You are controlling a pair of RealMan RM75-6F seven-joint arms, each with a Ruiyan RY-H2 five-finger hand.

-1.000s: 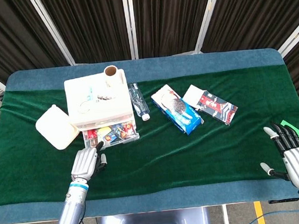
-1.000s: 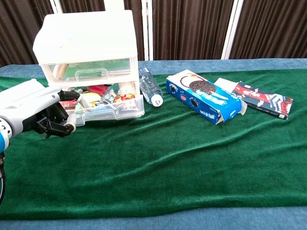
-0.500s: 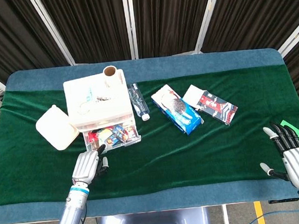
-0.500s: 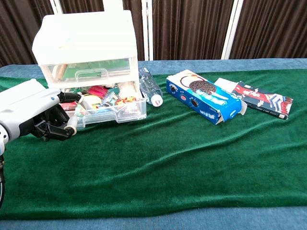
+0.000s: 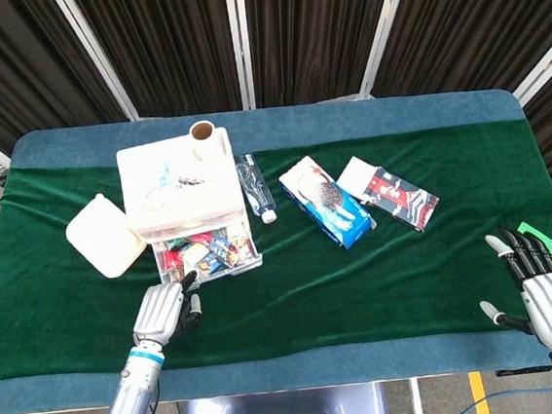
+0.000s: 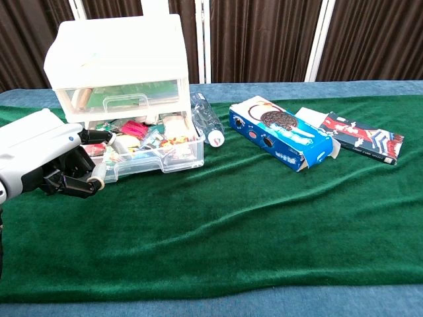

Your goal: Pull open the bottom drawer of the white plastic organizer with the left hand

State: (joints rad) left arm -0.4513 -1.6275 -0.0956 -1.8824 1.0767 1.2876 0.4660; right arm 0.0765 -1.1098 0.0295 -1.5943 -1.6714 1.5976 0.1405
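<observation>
Half a second on, the bottom drawer (image 6: 153, 153) of the white plastic two-tier organizer (image 6: 117, 63) has slid further out toward the near edge of the green-covered bench (image 5: 380, 275), and the left hand (image 6: 41, 165) has drawn back with it. Its dark fingers (image 6: 69, 183) are curled in at the drawer's front left corner; whether they hook the lip or only touch it cannot be told. The clear drawer, full of coloured packets, runs lengthwise side to side, its front facing the robot, under the closed upper drawer (image 6: 125, 99). The organizer stands at the bench's left rear, a clear plastic bottle (image 6: 207, 122) just beside it. The right hand (image 5: 549, 300) hovers at the near right edge, fingers spread, holding nothing.
</observation>
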